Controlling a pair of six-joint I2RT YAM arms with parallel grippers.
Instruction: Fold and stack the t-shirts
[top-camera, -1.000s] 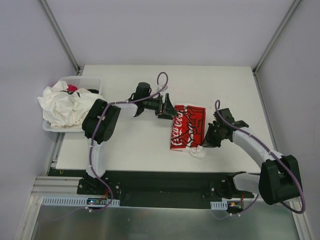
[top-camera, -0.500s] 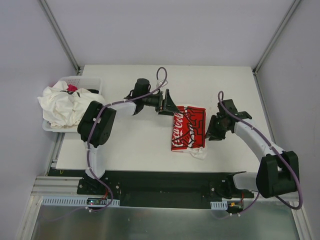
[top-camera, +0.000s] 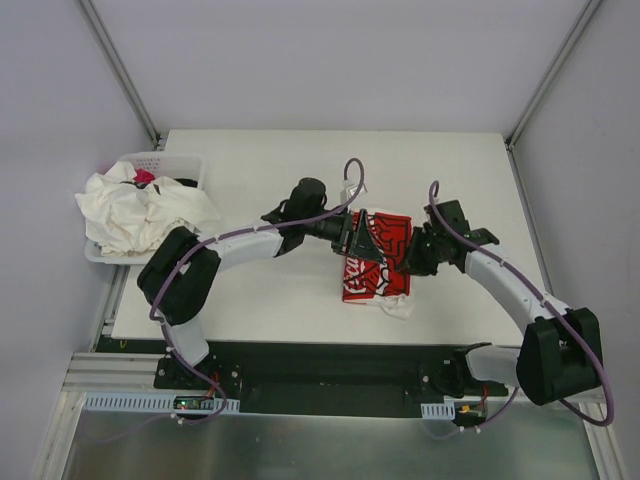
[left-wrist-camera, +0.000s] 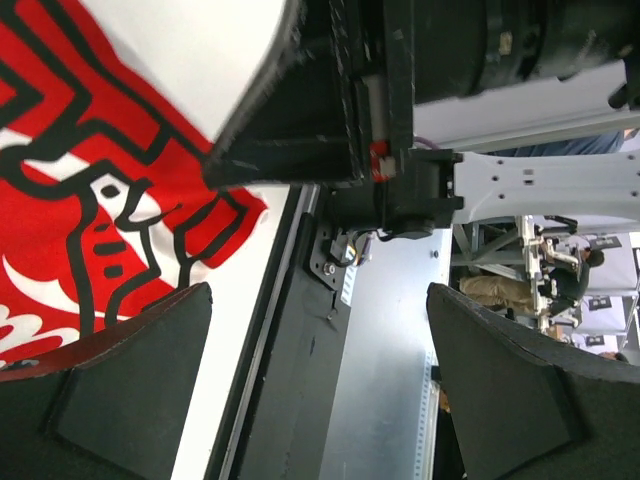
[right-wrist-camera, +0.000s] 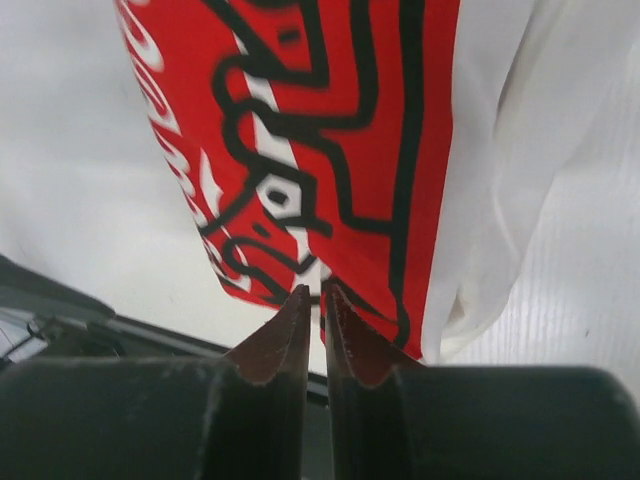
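Folded t-shirt (top-camera: 377, 258), red print, white underside, seen mid-tabletop (top-camera: 260, 290). Off-white t-shirts (top-camera: 135, 212) heaped over basket (top-camera: 165, 160), left edge. Bare tabletop between. Left tool (top-camera: 360, 236) spread over fold's middle. Right tool (top-camera: 415, 252) nearly pressed together at right edge.

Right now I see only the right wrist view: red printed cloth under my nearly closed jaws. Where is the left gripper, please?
Observer: The left gripper is over the middle of the same folded white t-shirt with a red print.
Operator: Are its jaws open?
Observer: Yes, wide open, nothing between them.
Operator: Are more shirts left?
Observer: A crumpled heap of off-white t-shirts fills the white perforated plastic basket at the left edge of the white table.
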